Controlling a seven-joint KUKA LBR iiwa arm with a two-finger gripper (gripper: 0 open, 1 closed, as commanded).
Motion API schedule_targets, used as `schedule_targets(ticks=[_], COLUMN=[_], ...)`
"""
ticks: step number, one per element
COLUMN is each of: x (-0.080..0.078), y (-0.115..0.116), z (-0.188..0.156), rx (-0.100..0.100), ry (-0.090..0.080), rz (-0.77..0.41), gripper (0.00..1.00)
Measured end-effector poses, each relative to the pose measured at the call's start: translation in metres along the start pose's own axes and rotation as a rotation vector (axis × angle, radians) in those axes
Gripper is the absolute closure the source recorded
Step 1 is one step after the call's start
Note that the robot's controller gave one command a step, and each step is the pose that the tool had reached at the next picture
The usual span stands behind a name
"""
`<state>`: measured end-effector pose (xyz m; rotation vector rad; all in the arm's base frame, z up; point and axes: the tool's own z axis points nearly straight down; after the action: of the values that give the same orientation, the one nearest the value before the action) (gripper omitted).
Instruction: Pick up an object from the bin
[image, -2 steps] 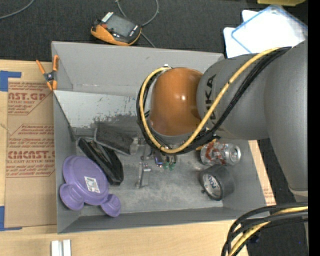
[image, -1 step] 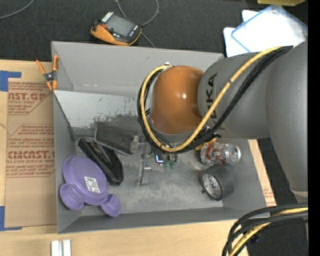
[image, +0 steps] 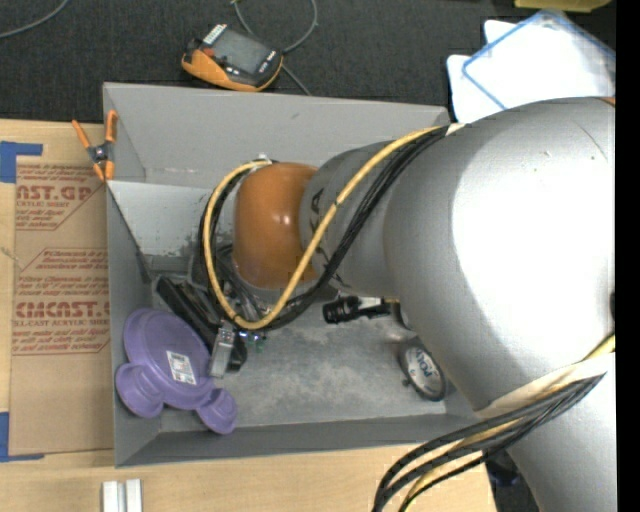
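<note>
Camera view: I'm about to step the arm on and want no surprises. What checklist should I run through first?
1. Gripper is down beside the purple plastic piece at the bin's lower left: ok.
2. Anything held yet: cannot tell.
3. Clear space round the gripper: not ok, a long black thing lies right beside it.
4. Round tin and black marker lie apart from the gripper: ok.

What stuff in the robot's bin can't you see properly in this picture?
Camera view:
- Gripper: mostly hidden under the arm's orange cover and cables.
- Black pen-like stick: its right end runs behind the arm.
- Round disc: partly covered by the arm; print too small to read.
- Purple plastic toy: its white sticker is too small to read.
</note>
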<state>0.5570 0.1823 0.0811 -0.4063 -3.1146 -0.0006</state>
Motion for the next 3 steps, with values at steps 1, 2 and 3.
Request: schedule_targets(ticks=[1, 2, 3], x=[-0.009, 0.000, -0.013], y=[0.020, 0.005, 0.019], z=[-0.046, 0.003, 0.007], rx=[-0.004, 0.003, 0.028], ry=[-0.008, 0.010, 0.031], rz=[-0.127, 0.000, -0.001], gripper=[0.00, 0.00, 0.00])
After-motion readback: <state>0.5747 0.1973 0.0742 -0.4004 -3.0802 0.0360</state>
